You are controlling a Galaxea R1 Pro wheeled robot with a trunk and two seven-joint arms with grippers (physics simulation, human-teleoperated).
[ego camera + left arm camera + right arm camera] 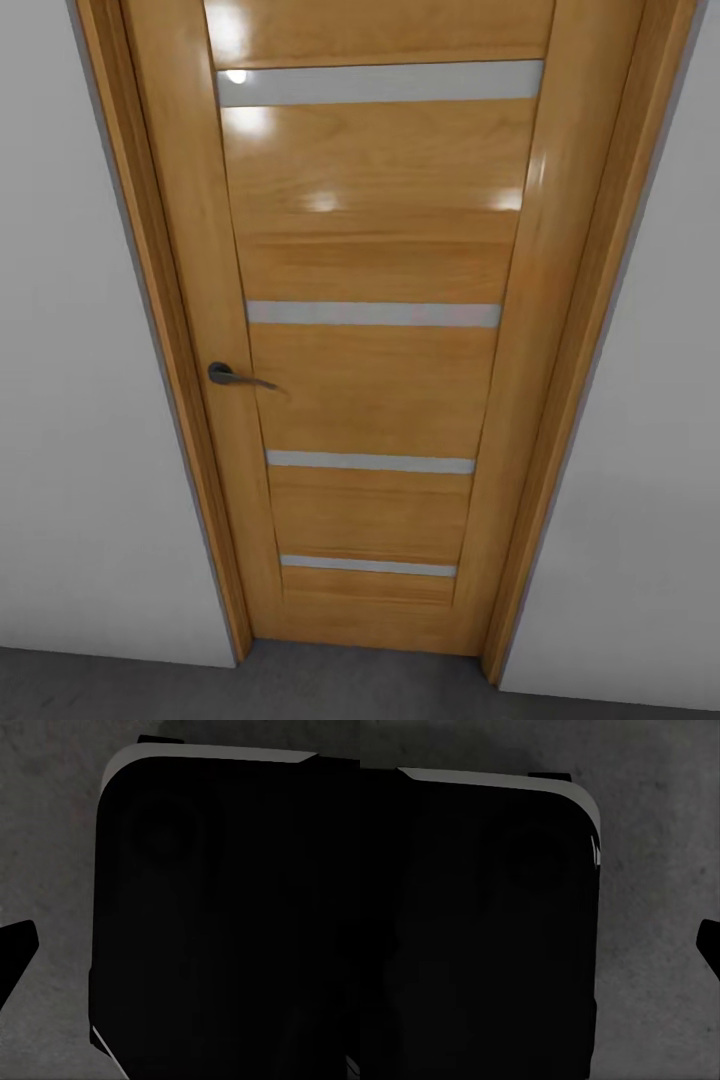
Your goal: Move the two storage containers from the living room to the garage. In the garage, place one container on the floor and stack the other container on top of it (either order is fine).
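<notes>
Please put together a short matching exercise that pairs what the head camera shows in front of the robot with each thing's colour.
Things:
1. door
2. door handle
3. wall
4. horizontal strips set in the door

Colours:
a. dark metal grey
b. pale frosted grey-white
c. glossy orange-brown wood
d. plain off-white

Pairs: 1-c, 2-a, 3-d, 4-b
</notes>
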